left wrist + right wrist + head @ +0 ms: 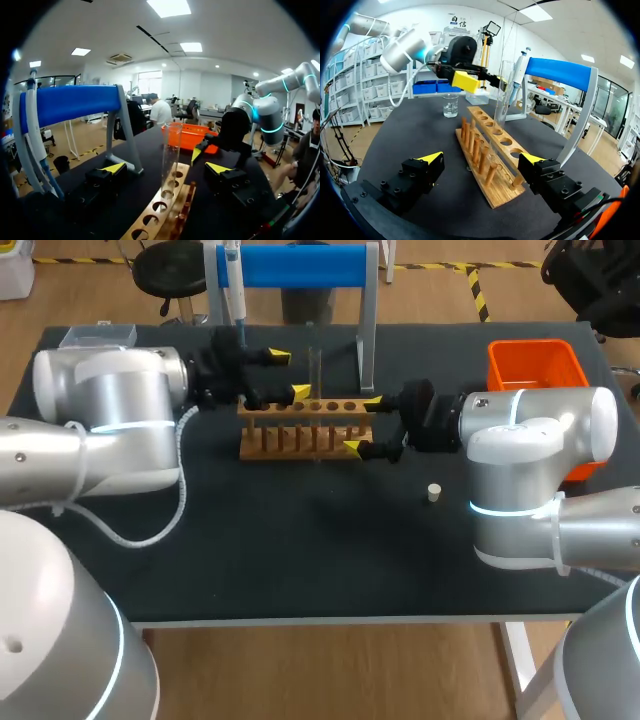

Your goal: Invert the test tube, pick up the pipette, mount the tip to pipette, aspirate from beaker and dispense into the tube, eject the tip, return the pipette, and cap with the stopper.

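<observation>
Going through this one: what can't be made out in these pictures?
Test tube: head view, clear glass too faint to tell which end is up.
Beaker: right wrist view, too small to judge fill; missing from head view, probably behind left arm.
Clear box: head view, contents too small.
Stopper: outside both wrist views.

- Head view: high behind the robot, looking down over the whole table.
- Left wrist view: low, close, facing along the wooden rack.
- Right wrist view: low, facing the opposite way; both wrist views share the rack and test tube.
</observation>
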`<state>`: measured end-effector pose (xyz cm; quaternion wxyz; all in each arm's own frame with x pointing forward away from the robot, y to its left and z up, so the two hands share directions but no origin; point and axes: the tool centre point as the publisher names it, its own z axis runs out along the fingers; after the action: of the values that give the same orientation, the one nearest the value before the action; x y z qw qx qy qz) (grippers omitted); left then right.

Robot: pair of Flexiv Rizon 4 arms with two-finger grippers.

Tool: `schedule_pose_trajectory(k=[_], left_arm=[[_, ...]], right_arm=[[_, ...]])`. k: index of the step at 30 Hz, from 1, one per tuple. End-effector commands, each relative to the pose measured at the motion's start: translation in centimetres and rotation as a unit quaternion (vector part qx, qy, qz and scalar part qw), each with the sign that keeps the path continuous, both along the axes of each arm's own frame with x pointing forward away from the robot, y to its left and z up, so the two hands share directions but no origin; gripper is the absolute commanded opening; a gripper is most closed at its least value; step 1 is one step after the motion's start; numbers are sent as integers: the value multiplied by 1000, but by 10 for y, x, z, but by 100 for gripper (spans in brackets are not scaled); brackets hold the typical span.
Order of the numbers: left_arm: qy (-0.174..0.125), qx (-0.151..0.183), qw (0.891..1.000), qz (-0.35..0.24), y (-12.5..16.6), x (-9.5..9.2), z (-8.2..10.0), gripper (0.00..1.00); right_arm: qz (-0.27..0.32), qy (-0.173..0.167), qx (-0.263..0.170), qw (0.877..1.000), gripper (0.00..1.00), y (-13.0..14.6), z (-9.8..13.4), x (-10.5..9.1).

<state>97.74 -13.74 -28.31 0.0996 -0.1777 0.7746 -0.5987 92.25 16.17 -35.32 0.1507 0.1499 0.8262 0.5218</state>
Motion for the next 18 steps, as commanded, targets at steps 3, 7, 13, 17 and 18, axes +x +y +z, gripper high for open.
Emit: schedule_pose_trajectory(k=[3,7,13,17,18], left_arm=[[11,9,999,51,42,-39,22,100],[11,9,999,51,42,-39,22,100],[11,9,999,51,42,-39,22,100],[11,9,999,51,42,-39,22,100],[11,9,999,51,42,-39,22,100]], right_arm=[[-2,-1,1,1000,100,0,-1,-1],[-2,-1,1,1000,100,0,-1,-1],[-2,-1,1,1000,100,0,-1,-1],[-2,-1,1,1000,100,0,-1,-1],[-2,-1,1,1000,100,0,-1,-1]])
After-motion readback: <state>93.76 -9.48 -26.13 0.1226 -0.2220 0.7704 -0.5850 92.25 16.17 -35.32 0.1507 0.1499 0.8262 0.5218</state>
